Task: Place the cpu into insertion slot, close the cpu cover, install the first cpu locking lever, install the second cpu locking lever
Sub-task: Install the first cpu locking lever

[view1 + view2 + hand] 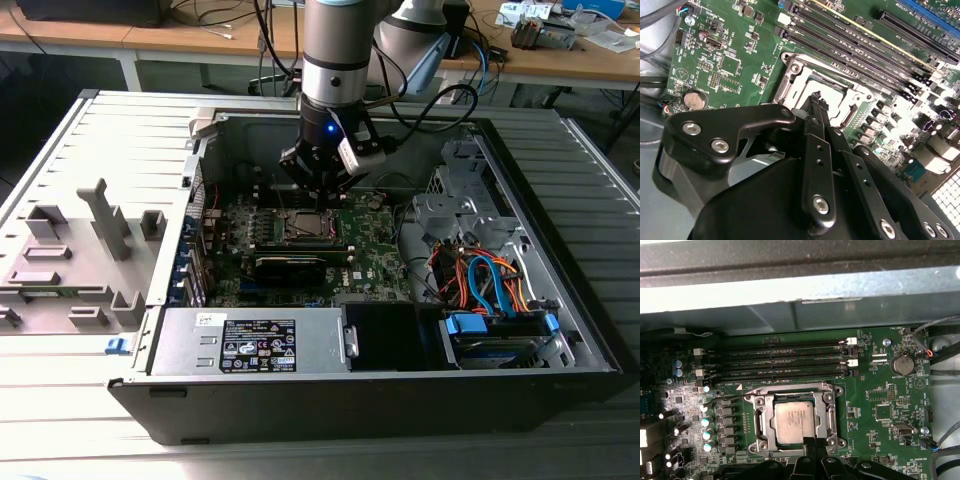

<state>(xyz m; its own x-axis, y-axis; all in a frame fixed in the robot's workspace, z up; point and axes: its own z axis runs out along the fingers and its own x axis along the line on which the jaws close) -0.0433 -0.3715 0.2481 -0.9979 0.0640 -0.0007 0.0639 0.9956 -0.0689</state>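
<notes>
The cpu (795, 422) lies flat in the insertion slot (790, 386) on the green motherboard, its grey square top showing through a window. The silver cpu cover (766, 424) is down around it, framing the chip. A thin metal lever rod (727, 399) stands up, leaning a little, from one corner of the socket. My gripper (812, 441) hangs just over the socket's edge with its two black fingers pressed together and nothing seen between them. In the second wrist view the gripper (818, 98) stands over the cover (790, 82). In the exterior view the gripper (318, 195) is right above the socket (302, 228).
Black memory slots (780, 360) run alongside the socket, with capacitors (706, 422) on another side. A long black card (300, 262) sits near the socket. The open case holds a power supply (250, 345), coloured cables (485, 275) and a drive bay (495, 335). Grey fixtures (70, 260) stand outside the case.
</notes>
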